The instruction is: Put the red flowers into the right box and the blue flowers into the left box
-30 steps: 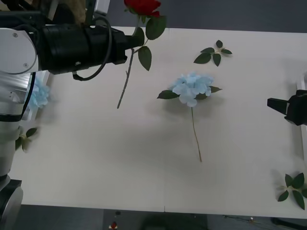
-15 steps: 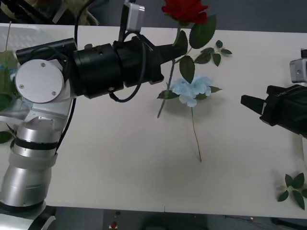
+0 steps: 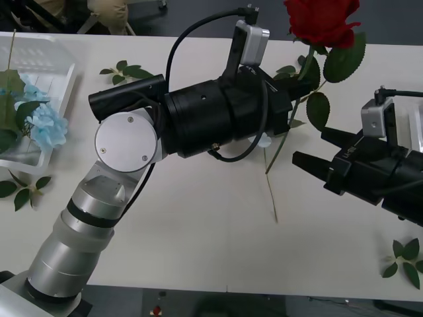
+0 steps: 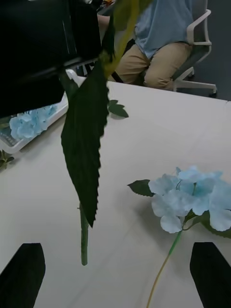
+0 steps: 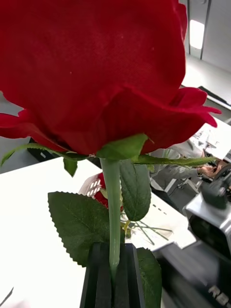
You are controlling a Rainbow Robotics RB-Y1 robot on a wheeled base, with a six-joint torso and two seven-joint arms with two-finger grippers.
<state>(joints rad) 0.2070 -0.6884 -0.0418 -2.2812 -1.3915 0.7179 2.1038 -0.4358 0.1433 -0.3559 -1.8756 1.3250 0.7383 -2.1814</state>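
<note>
Left claw (image 5: pixel 111 269): clenched on the stem of a red rose (image 3: pixel 322 20), held upright above the tabletop (image 3: pixel 198 238) at about 1 o'clock in the front view, bloom uppermost and the free end of the stem hanging clear of the surface. From the left wrist camera, both black fingers (image 5: pixel 98 274) press the stem just below the leaves.

Right claw (image 3: pixel 297 160): released, holding nothing, at about 3 o'clock, its tips pointing toward the hanging stem and just beside it. A handover to this arm looks likely, though that is a judgement only.

Left box (image 3: pixel 46 66), at 10 o'clock: holds pale-blue flowers (image 3: pixel 45 122), so that half is partly done.

One blue flower (image 4: pixel 190 195) lies on the tabletop near the centre, largely behind the left arm in the front view; it is not yet sorted.

Right box: a pale sliver shows at the 3 o'clock edge; its contents cannot be told.

Outstanding: deliver the held rose; move the remaining blue flower.
</note>
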